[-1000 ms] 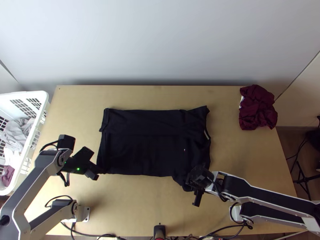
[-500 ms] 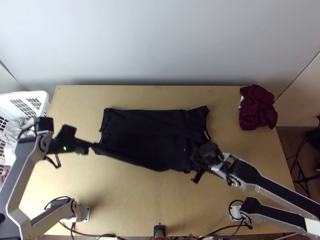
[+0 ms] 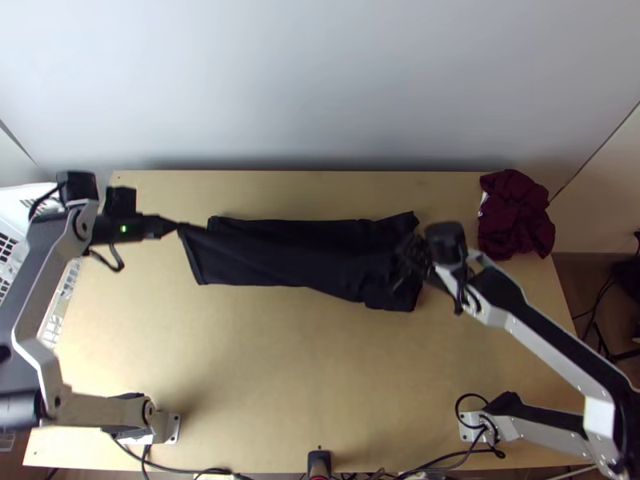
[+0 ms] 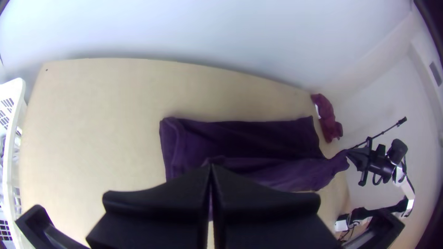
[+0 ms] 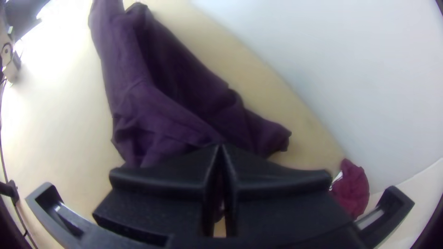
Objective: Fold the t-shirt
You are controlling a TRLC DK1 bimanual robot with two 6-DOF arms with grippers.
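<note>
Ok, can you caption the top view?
Left gripper and right gripper hold a dark t-shirt, partly off the table.

The left gripper (image 3: 178, 227) travels from the dark t-shirt's (image 3: 248, 264) near left corner up the top view toward the wall, carrying the pinched cloth level with the shirt's far edge. The right gripper (image 3: 411, 259) moves the same way, from the near right corner to beside the far right one. The near edge, flat at first, then bowed, now hangs much closer to the far edge, uncovering a strip of wooden table (image 3: 256, 328).
</note>
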